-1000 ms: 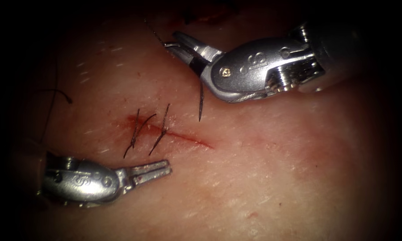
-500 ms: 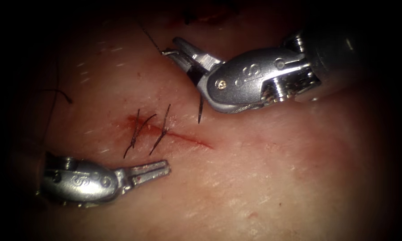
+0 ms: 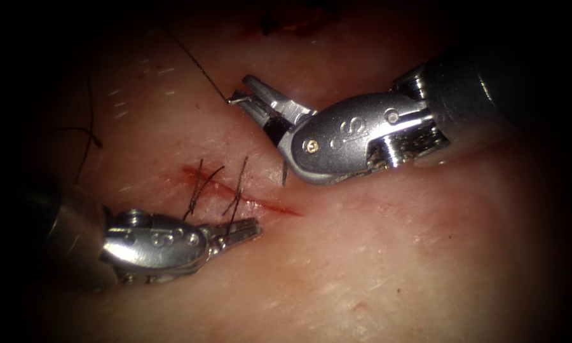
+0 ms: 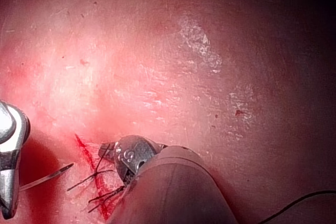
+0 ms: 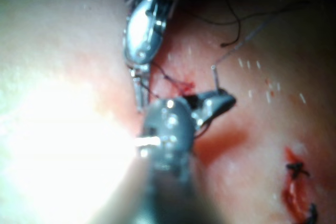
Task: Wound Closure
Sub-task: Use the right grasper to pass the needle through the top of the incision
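Right tool (image 3: 251,95): jaws clamped on the needle (image 3: 285,174) near its tail end; point hangs free above the tissue (image 3: 394,254), just beyond the cut's (image 3: 270,204) right end. Thread (image 3: 194,57) runs from the jaws toward the tissue's far edge.
Left tool (image 3: 243,230): jaws together, empty, beside the cut ends (image 3: 197,187) of thread on the cut's near side.
Open tissue right of the cut.

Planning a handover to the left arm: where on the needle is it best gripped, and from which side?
The right tool holds the needle near its tail end, apparently clear of the tissue. Probably grip the bare stretch below its fingers, just behind the point, coming from the cut's left; the tail end carries thread. Whether the left tool holds anything is unclear.
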`<state>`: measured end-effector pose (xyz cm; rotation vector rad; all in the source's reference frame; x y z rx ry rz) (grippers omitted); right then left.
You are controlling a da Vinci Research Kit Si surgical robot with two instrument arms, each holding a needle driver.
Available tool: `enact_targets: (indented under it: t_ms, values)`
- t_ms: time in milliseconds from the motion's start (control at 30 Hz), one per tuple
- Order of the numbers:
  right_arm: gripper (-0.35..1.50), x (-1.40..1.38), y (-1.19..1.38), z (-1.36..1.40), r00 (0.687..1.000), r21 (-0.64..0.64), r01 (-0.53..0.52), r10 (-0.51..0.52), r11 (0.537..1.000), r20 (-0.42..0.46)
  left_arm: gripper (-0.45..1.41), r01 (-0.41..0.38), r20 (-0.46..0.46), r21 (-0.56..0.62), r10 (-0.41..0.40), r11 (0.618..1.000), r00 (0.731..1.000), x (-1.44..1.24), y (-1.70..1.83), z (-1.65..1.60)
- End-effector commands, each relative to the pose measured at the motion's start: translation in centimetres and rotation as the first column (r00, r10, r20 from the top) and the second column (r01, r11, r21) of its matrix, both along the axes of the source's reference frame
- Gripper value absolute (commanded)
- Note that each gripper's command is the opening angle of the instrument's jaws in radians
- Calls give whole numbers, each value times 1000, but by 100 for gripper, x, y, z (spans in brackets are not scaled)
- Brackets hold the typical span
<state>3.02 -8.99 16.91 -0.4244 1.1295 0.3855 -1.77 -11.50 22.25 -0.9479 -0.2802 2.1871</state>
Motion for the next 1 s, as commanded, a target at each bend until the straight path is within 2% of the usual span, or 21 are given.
enact_targets:
  t_ms: [33,167,300,1000]
  values:
    - [-35,8,-12,0,1000,6,0,0,1000,-3,-35,7,-3,17,-7,1000,1000,-11,-16,2]
    - [-35,8,-13,-1,1000,20,-3,4,1000,-14,-40,-23,-8,57,24,998,1000,-12,-26,23]
    - [-35,8,-14,0,1000,32,-5,5,999,-15,-42,-49,-23,74,51,996,998,-14,-36,30]
    - [-35,7,-48,4,1000,85,1,0,996,-8,-45,-105,-48,101,111,989,993,23,-63,36]
